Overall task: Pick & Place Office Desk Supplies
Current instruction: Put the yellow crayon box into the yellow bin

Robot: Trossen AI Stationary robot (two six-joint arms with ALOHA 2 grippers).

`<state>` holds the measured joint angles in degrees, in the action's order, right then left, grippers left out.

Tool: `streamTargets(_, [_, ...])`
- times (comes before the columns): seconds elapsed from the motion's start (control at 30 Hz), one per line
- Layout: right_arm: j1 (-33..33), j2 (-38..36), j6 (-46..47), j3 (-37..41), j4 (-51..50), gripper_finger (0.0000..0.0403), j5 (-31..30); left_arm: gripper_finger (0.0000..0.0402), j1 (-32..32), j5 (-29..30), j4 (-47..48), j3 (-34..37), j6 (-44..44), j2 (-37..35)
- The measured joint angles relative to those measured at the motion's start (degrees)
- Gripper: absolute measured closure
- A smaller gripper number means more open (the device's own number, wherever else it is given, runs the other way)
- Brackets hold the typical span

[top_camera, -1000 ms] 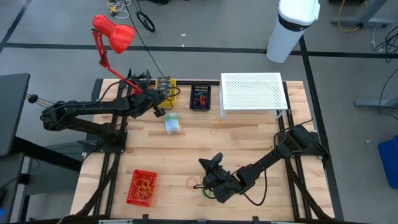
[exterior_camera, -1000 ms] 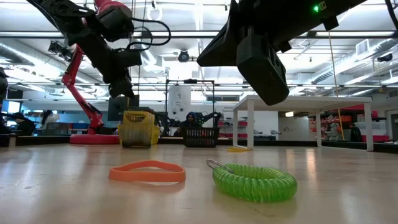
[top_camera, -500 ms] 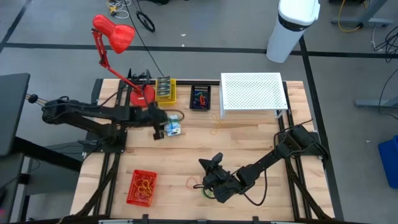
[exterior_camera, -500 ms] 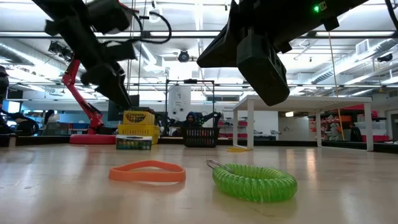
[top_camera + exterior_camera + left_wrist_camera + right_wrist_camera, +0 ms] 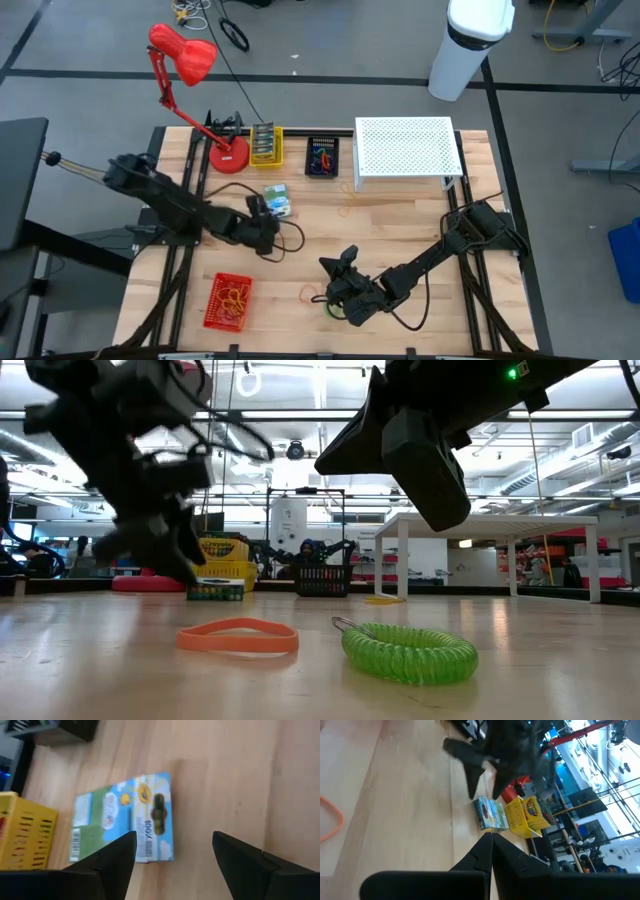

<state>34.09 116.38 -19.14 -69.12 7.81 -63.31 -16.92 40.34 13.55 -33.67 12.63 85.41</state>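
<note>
A blue-and-green crayon box (image 5: 277,200) lies flat on the table, also in the left wrist view (image 5: 125,822) and the low view (image 5: 215,591). My left gripper (image 5: 266,214) hovers open just on its near side, its fingers (image 5: 117,854) apart and holding nothing. My right gripper (image 5: 335,264) stays shut and holds nothing near the table's front, above an orange rubber band (image 5: 237,637) and a green coil loop (image 5: 410,652).
A yellow holder with crayon boxes (image 5: 265,143), a black tray of coloured clips (image 5: 321,157), the white perforated riser (image 5: 405,150) and the red lamp's base (image 5: 228,155) line the far edge. A red basket of rubber bands (image 5: 228,300) sits front left.
My left gripper has swung from beside the yellow holder toward the table's near edge and down, and has opened. The box now lies flat on the table in front of the holder.
</note>
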Motion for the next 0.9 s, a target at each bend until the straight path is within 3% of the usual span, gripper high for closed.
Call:
streamTargets(0.17, [0.02,0.00,-0.15,0.00,0.00,0.0391,0.00,0.0146,1.90,2.50,-1.13,-0.29,1.21,5.74])
streamTargets(0.27, [0.01,0.00,-0.15,0.00,0.00,0.0391,-0.02,0.0176,3.22,3.68,-0.67,-0.96,1.08,6.58])
streamTargets(0.6, [0.02,0.00,-0.20,0.00,-0.31,0.0391,-0.04,0.0387,5.78,11.73,7.82,-6.61,-4.02,6.64])
streamTargets(0.9, [0.00,0.00,-0.40,0.00,-0.31,0.0391,-0.04,0.0397,6.67,17.90,23.91,-14.49,-5.12,2.96])
